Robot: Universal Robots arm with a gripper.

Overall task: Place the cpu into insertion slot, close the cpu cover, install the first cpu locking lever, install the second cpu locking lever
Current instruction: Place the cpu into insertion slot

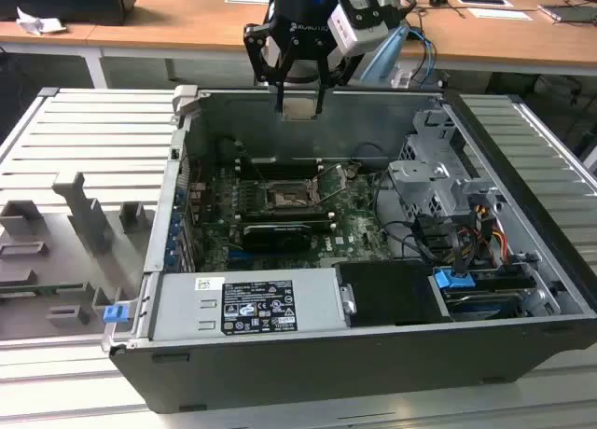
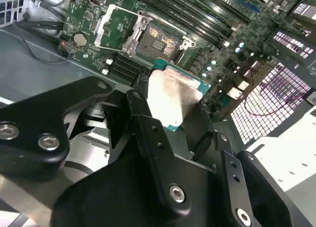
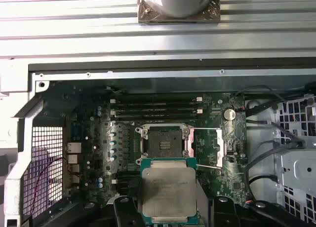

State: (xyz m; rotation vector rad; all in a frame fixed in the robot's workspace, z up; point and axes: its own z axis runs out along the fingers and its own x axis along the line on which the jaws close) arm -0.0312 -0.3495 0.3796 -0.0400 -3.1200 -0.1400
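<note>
My gripper [image 1: 298,104] hangs above the open computer case, over the board inside, shut on the cpu [image 1: 298,106]. The cpu [image 2: 174,94] [image 3: 168,192] is a flat pale silver square with a green edge, held between the two black fingers [image 2: 143,113]. Below it on the green board lies the insertion slot [image 1: 284,198] [image 2: 157,39] [image 3: 163,141], a dark square with a metal rim, bare inside. The cpu cover [image 3: 207,147] [image 2: 114,25] [image 1: 329,183] is swung open beside the slot, towards the exterior view's right.
Long black memory sticks [image 3: 155,107] run along the slot's far side. A grey drive cage [image 1: 434,182] with cables fills the case at the exterior view's right. A silver power supply [image 1: 247,303] sits at the front. A grey fixture plate [image 1: 65,242] lies outside, on the left.
</note>
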